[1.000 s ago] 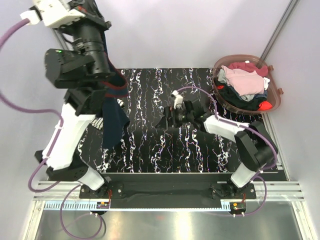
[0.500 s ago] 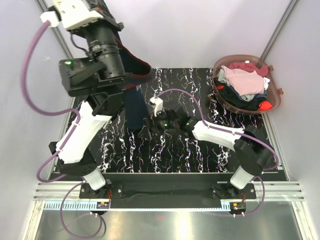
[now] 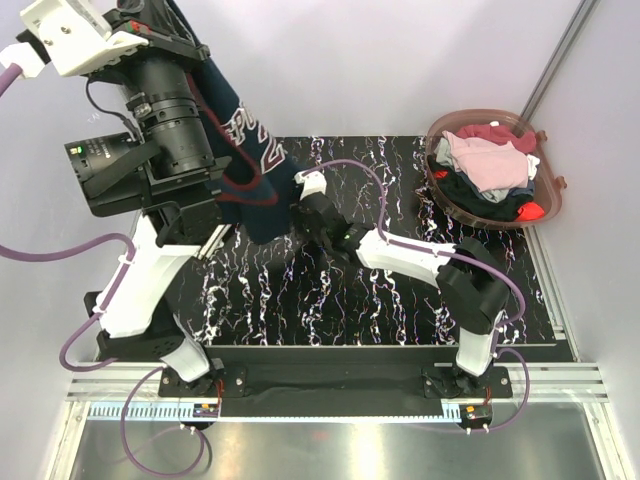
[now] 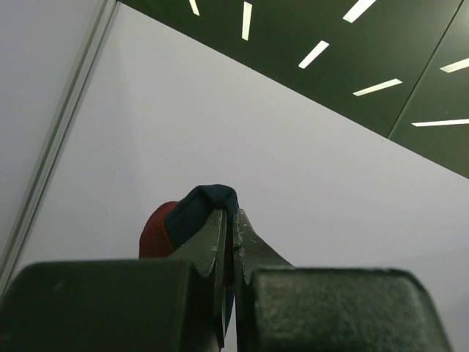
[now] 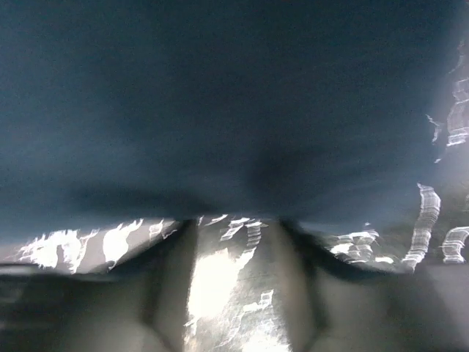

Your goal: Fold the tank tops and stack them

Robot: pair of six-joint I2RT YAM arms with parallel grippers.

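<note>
**Ana:** What takes up the most room?

**Ben:** The desk (image 3: pixel 420 310), black with white marbled streaks. Both arms are bolted at its near edge.

**Ana:** How do the arms stand?

**Ben:** The left arm (image 3: pixel 150 270) rears high over the left side, and its wrist reaches the top left corner of the overhead view. The right arm (image 3: pixel 430 262) lies low and stretches from the near right across toward the left of the middle.

**Ana:** And the tank top?

**Ben:** The navy tank top (image 3: pixel 245 165) is off the desk. It hangs from the left pincer and drapes down beside the left arm, over the far left part of the desk. It has dark red trim along an edge and some white lettering. Its lower end hangs right at the tip of the right arm.

**Ana:** Anything else?

**Ben:** A brownish basket (image 3: pixel 548 165) sits at the far right corner, heaped with clothes (image 3: pixel 485 160) in pink, red and dark colours.

**Ana:** The pincers?

**Ben:** The left pincer (image 4: pixel 231 220) is pressed together, pinching a fold of the navy cloth and its red trim. The right pincer (image 5: pixel 236 227) has its fingers standing apart, with the desk's pattern showing between them. Navy cloth fills the view just ahead of the tips. That view is blurred, so I cannot tell whether any cloth lies between them.
</note>
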